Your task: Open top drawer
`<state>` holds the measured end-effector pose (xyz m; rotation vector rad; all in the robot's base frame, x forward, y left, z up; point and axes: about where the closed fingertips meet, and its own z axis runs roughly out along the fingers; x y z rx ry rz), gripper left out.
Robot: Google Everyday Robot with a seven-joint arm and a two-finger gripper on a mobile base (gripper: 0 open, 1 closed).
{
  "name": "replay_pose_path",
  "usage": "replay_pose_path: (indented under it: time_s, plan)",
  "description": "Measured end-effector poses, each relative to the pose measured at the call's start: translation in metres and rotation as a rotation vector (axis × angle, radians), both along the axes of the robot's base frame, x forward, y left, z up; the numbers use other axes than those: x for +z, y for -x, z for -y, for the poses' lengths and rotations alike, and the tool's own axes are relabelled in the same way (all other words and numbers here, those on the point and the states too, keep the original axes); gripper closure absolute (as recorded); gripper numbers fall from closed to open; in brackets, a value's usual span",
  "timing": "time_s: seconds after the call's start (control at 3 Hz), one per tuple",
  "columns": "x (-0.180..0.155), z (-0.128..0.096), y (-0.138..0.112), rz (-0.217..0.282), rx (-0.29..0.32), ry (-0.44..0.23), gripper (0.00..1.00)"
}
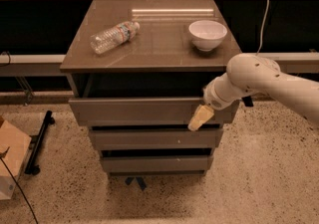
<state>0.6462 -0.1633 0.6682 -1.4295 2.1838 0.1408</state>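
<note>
Cabinet top bears bottle and bowl; hand against top drawer.

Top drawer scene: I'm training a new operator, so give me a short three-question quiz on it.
1. Fill in: the bottle lies on its ___ on the cabinet top.
2. True or false: the top drawer is fully shut.
3. Where along the top drawer's front is the gripper? A: left end. B: middle. C: right end.

Key: 1 side. 2 false, it stands partly pulled out. 3 C.
</note>
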Motion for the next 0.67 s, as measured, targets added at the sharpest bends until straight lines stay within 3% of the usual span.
replay_pose_path:
  time_s: [0.33,0.67]
  plan:
    - [-0.0062,0.0048,0.0076,-0.022,0.008,0.014,0.0]
    - [-0.0147,0.0065,0.014,-0.061,0.03,0.023,0.26]
